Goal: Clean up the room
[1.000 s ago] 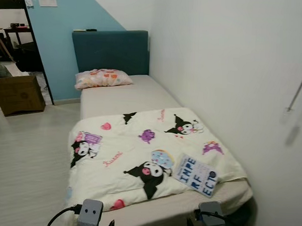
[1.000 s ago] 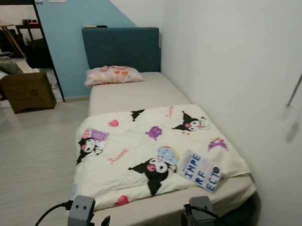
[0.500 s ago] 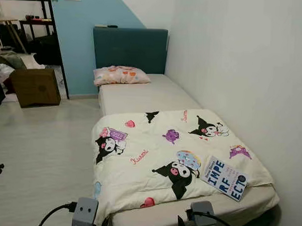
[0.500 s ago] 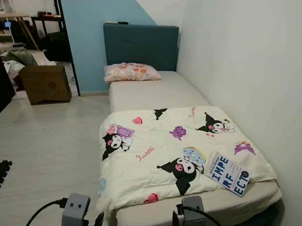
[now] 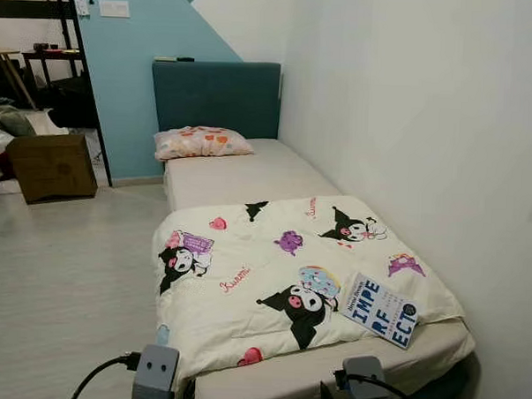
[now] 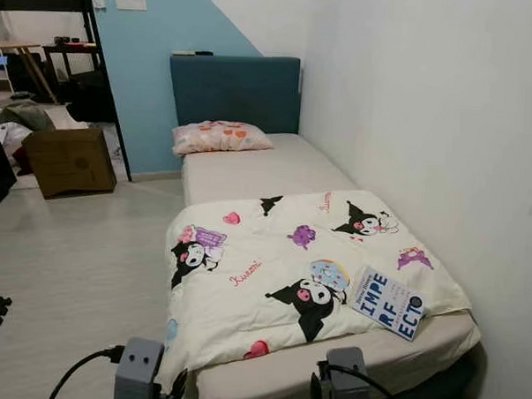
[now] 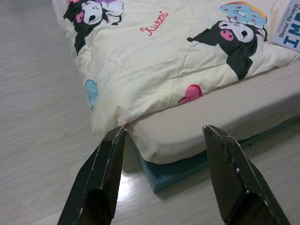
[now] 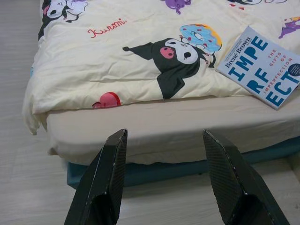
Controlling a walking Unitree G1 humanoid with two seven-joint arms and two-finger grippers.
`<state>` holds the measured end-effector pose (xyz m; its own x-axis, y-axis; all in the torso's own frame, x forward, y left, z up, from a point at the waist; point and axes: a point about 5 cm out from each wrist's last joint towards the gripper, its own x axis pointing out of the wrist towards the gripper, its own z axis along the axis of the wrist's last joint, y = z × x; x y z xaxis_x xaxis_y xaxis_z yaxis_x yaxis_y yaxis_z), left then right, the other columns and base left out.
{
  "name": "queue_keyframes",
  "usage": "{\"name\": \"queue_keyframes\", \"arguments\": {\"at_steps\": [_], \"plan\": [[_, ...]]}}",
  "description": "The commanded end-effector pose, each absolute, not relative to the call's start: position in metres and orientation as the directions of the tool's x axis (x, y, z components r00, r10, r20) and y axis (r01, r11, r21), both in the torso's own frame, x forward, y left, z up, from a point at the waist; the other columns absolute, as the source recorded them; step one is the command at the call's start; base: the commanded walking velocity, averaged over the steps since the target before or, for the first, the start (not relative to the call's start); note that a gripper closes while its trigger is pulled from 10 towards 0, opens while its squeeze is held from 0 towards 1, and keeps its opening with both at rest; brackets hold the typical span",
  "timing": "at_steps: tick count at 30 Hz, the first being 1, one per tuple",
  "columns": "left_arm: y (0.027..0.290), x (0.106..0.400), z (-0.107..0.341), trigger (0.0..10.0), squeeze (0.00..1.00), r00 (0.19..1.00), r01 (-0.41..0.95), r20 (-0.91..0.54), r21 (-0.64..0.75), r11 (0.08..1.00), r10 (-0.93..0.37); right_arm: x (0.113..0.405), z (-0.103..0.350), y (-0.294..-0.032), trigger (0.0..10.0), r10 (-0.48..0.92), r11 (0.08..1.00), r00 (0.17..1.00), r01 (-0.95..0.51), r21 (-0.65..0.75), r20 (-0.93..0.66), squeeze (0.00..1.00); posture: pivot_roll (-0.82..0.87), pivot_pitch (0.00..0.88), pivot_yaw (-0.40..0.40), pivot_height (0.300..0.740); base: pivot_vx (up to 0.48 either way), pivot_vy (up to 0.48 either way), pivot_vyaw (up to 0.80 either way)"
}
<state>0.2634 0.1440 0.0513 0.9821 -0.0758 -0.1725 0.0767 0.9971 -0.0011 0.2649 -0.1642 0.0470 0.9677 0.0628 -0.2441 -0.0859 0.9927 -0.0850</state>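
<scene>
Bed (image 5: 249, 177): book (image 5: 379, 310) lies flat (spine footward); both grippers released.

head stereo: above bed (image 5: 249, 177) foot, facing headboard | wrists: low, near, share blanket (image 7: 159, 56) corner

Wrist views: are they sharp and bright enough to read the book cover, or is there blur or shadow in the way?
Right wrist view: evenly lit and sharp, the book title reads clearly, and the open jaws of the right gripper look dark. Left wrist view: also sharp; the left gripper is open, with shadow under the bed edge. Left eye view: sharp, no glare.
</scene>
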Motion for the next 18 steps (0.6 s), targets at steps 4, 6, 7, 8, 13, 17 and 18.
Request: {"name": "queue_keyframes", "arguments": {"at_steps": [4, 6, 7, 8, 13, 17, 18], "plan": [[0.1411, 0.2600, 0.0452, 10.0, 0.00, 0.975, 0.095, -0.198, -0.013, 0.995, -0.096, 0.2633, 0.0446, -0.1629, 10.0, 0.068, 0.994, 0.966, -0.087, -0.067, -0.248, 0.00, -0.02, 0.131, -0.019, 0.740, 0.061, 0.000, 0.00], [0.1411, 0.2599, 0.0454, 10.0, 0.00, 0.976, 0.095, -0.196, -0.016, 0.995, -0.096, 0.2632, 0.0445, -0.1629, 10.0, 0.069, 0.994, 0.966, -0.088, -0.067, -0.248, 0.00, -0.02, 0.131, -0.019, 0.740, 0.255, 0.000, 0.00], [0.1411, 0.2599, 0.0454, 10.0, 0.00, 0.976, 0.095, -0.196, -0.016, 0.995, -0.096, 0.2632, 0.0445, -0.1629, 10.0, 0.069, 0.994, 0.966, -0.088, -0.067, -0.248, 0.00, -0.02, 0.131, -0.019, 0.740, 0.266, 0.000, 0.00], [0.1412, 0.2599, 0.0456, 10.0, 0.00, 0.976, 0.094, -0.194, -0.019, 0.995, -0.096, 0.2633, 0.0446, -0.1629, 10.0, 0.071, 0.994, 0.966, -0.090, -0.068, -0.248, 0.00, -0.02, 0.130, -0.021, 0.740, 0.330, 0.000, 0.00], [0.1414, 0.2603, 0.0466, 10.0, 0.00, 0.978, 0.088, -0.189, -0.026, 0.996, -0.091, 0.2636, 0.0446, -0.1627, 10.0, 0.075, 0.993, 0.966, -0.095, -0.069, -0.248, 0.00, -0.02, 0.125, -0.027, 0.740, 0.345, 0.000, 0.00], [0.1413, 0.2605, 0.0470, 10.0, 0.00, 0.979, 0.084, -0.186, -0.029, 0.996, -0.088, 0.2638, 0.0444, -0.1626, 10.0, 0.078, 0.993, 0.965, -0.099, -0.070, -0.249, 0.00, -0.02, 0.123, -0.028, 0.740, 0.366, 0.000, 0.00], [0.1413, 0.2605, 0.0470, 10.0, 0.00, 0.979, 0.084, -0.186, -0.029, 0.996, -0.088, 0.2638, 0.0444, -0.1626, 10.0, 0.078, 0.993, 0.965, -0.099, -0.070, -0.249, 0.00, -0.02, 0.123, -0.028, 0.740, 0.364, 0.000, 0.00]]}}
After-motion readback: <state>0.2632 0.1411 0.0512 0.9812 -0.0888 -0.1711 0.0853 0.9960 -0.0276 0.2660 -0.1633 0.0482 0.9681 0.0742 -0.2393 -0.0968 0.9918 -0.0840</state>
